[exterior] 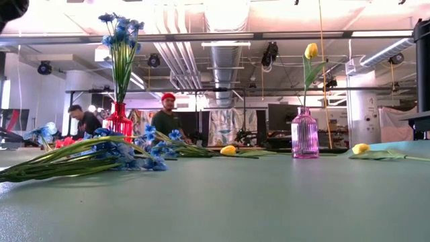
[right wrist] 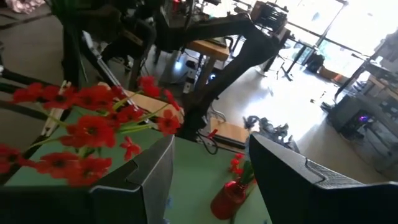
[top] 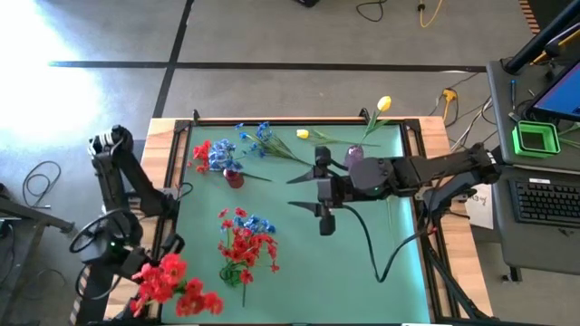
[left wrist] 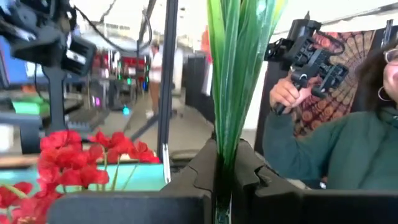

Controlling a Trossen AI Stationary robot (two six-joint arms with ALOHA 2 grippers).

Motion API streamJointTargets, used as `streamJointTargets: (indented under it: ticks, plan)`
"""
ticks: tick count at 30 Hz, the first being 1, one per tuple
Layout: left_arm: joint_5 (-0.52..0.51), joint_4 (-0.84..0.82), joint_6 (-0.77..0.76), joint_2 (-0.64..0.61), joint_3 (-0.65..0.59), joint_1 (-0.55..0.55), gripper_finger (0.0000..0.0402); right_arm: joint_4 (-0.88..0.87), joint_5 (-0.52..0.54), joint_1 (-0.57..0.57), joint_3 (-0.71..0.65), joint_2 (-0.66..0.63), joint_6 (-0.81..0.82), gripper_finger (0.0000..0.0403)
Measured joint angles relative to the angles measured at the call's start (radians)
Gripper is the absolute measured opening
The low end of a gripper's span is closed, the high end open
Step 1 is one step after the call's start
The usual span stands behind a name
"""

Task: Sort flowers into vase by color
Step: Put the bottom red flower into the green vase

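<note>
Flowers (top: 243, 246) are only partly sorted: one yellow tulip (exterior: 310, 51) is standing in the pink vase (exterior: 304, 134) and blue stems are sitting in the red vase (exterior: 119, 121). Left gripper (left wrist: 219, 186) is clamping a red bunch (top: 172, 282) by its stems at the table's near corner. Right gripper (top: 313, 192) is hovering half open and empty, with more red, blue and yellow stems lying loose around it (most of the job remains).

The desk (top: 381, 263) lies bare on the right arm's side of the red-and-blue flower heap (top: 245, 244). Beyond that heap stand the red vase (top: 234, 177) and pink vase (top: 354, 154), with loose blue stems (top: 272, 149) between them.
</note>
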Motion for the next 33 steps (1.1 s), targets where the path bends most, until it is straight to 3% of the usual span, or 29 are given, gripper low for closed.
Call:
streamJointTargets:
  ticks: [4,11,14,28,33]
  plan:
    - [0.018,0.278,0.157,0.058,-0.095,0.003,0.0000,0.006,0.000,0.022,0.000,-0.005,0.019,0.0201]
    - [0.077,0.552,0.240,0.159,-0.159,0.056,0.0000,0.003,0.000,0.060,0.000,-0.009,0.077,0.0201]
    - [0.120,0.610,0.307,0.198,-0.143,0.058,0.0000,0.002,0.000,0.079,0.000,-0.009,0.093,0.0201]
    - [0.073,0.725,0.383,0.295,-0.115,0.154,0.0000,0.004,0.055,0.119,-0.010,-0.007,0.181,0.0201]
    - [0.153,0.765,0.356,0.307,-0.160,0.160,0.0000,0.011,0.055,0.120,-0.021,-0.006,0.210,0.0201]
